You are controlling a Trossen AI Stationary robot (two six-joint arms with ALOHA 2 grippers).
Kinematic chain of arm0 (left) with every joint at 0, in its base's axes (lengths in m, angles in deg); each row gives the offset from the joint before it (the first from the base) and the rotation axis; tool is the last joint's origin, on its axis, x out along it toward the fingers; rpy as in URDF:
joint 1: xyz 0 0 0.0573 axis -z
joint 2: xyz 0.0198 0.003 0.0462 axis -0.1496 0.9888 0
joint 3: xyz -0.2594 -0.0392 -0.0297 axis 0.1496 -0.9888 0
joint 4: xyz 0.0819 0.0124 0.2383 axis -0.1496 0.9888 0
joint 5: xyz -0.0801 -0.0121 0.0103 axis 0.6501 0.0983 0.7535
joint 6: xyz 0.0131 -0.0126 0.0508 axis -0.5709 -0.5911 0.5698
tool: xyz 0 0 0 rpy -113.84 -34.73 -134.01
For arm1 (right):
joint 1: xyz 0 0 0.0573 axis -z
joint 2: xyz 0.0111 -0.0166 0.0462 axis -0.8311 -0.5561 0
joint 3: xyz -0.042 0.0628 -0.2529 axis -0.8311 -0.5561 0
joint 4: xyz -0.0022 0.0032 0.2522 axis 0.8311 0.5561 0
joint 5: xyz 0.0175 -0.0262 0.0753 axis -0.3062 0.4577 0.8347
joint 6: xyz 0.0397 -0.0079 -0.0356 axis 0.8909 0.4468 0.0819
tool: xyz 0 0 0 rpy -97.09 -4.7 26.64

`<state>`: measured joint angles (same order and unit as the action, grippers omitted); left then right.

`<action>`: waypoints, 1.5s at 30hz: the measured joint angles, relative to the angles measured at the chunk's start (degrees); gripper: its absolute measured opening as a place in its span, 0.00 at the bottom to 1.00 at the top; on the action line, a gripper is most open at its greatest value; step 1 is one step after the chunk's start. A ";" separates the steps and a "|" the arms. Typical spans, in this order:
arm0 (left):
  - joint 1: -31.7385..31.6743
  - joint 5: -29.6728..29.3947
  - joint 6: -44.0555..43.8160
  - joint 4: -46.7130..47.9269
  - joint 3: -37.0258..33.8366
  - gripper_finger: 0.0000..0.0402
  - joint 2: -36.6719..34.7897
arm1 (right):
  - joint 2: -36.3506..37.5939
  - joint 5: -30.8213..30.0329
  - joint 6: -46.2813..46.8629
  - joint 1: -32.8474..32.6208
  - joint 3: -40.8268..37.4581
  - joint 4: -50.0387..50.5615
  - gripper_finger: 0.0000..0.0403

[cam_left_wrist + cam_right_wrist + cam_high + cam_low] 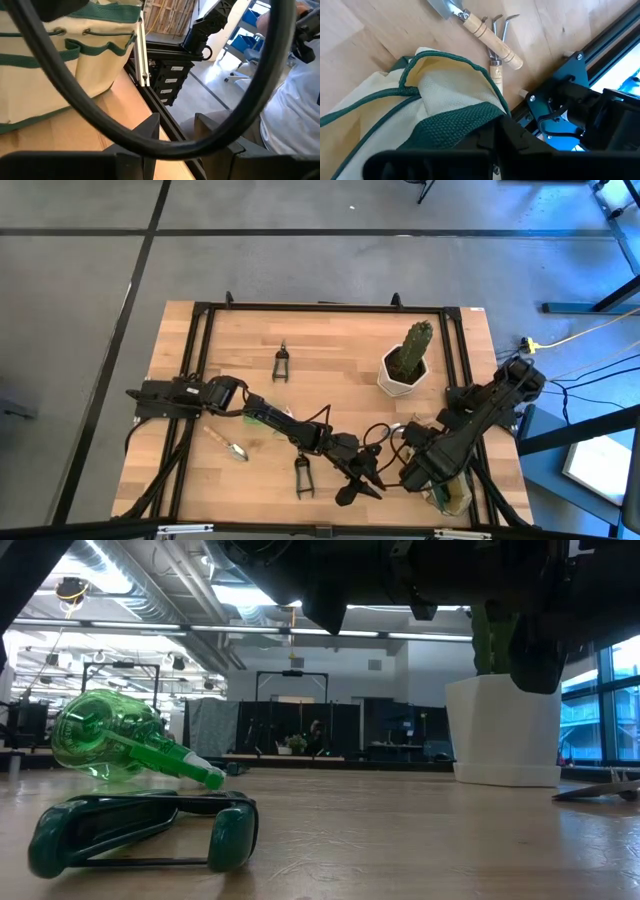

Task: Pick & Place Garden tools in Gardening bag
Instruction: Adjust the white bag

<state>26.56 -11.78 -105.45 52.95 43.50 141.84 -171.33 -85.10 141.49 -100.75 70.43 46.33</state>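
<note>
Gripping bag (pixel 445 120) trim: right claw (pixel 492 132), right-wrist view only.

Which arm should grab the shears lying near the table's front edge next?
Left. The left hand is open, empty and closer to the pruning shears, while the right hand is clamped on the gardening bag rim, probably holding it open.
</note>
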 joint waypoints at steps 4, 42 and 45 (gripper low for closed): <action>0.02 0.00 0.00 0.00 0.00 0.29 0.00 | 0.91 -0.02 1.10 0.19 0.00 -0.04 0.01; -0.87 -5.23 0.72 0.87 -0.02 0.29 0.00 | 2.36 -2.53 -13.16 -0.22 9.83 -0.02 0.41; -1.41 -7.68 1.86 1.48 -0.02 0.29 0.00 | 2.36 -4.18 -15.70 -0.33 12.14 0.00 0.41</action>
<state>25.15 -19.46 -103.58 54.44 43.48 141.84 -168.97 -89.28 125.79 -101.07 82.57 46.33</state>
